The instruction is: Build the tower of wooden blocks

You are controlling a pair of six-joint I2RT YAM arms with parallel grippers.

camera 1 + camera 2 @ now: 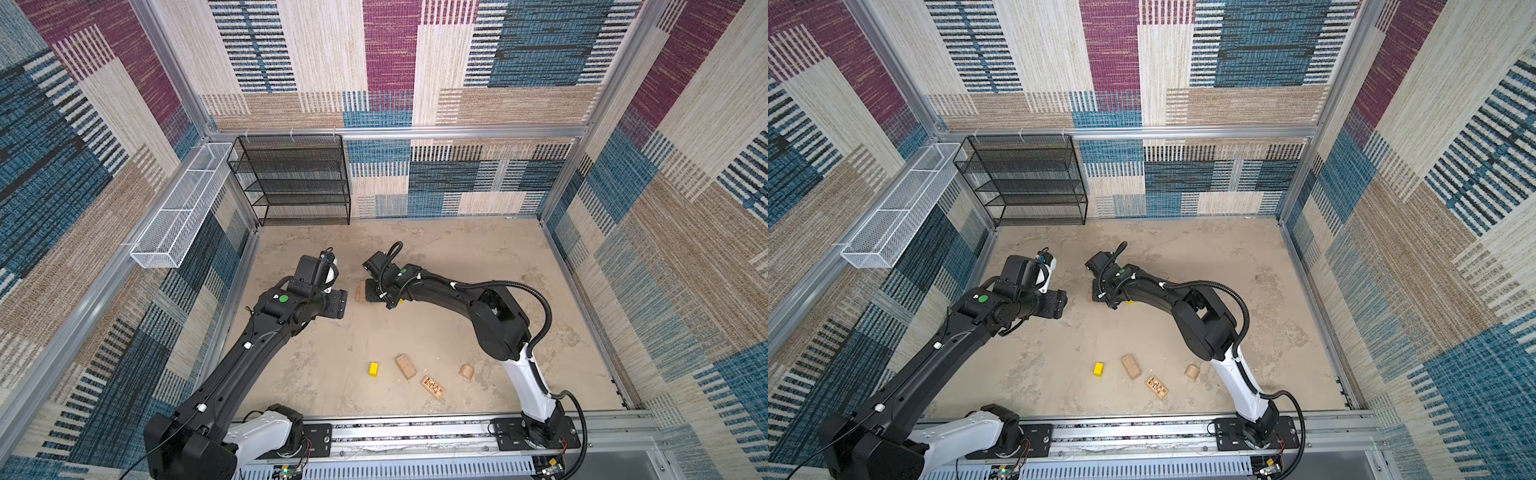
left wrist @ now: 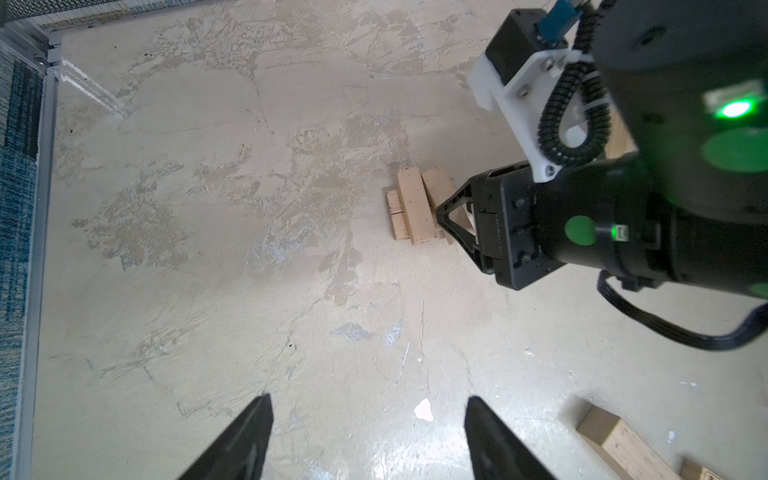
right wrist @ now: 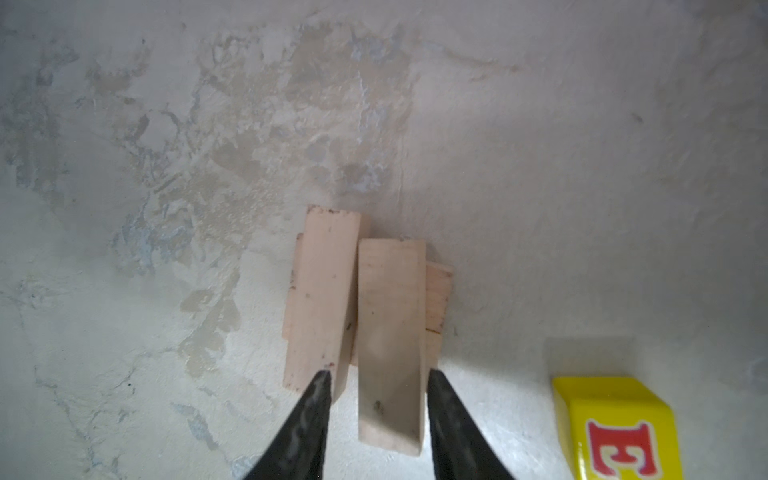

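a: where is the tower [image 1: 360,292] found, and how is it laid?

b: it is seen just below the middle of both top views, on the table [image 1: 457,257], though only its edge is shown there. in the right wrist view a first oblong [image 3: 320,299] and a second oblong [image 3: 390,332] are seen lying side by side across lower blocks [image 3: 438,299]. a wide base is thereby given to whatever is stacked next.

a: is anything gripped by the right tool [image 3: 379,374]?

b: it seems not. its jaws are set either side of the second oblong, but a gap is shown on one side. the tool is therefore read as still closing and the block as resting on the stack. the straddle is judged to be a gripping pose, with the block lined up beside its neighbour.

a: and the left tool [image 2: 368,399]?

b: it is held open and empty, left of the tower in the top views and clear of it, probably so that the stack is not knocked.

a: what is left to be stacked?

b: a lettered yellow block [image 3: 615,432] is found near the tower, not touching. toward the lower middle of the top views a plain yellow block [image 1: 373,369], a loose oblong [image 1: 405,366], a patterned block [image 1: 432,387] and a rounded piece [image 1: 466,372] are spread apart, presumably so that each can be picked singly. the task is judged roughly half done.
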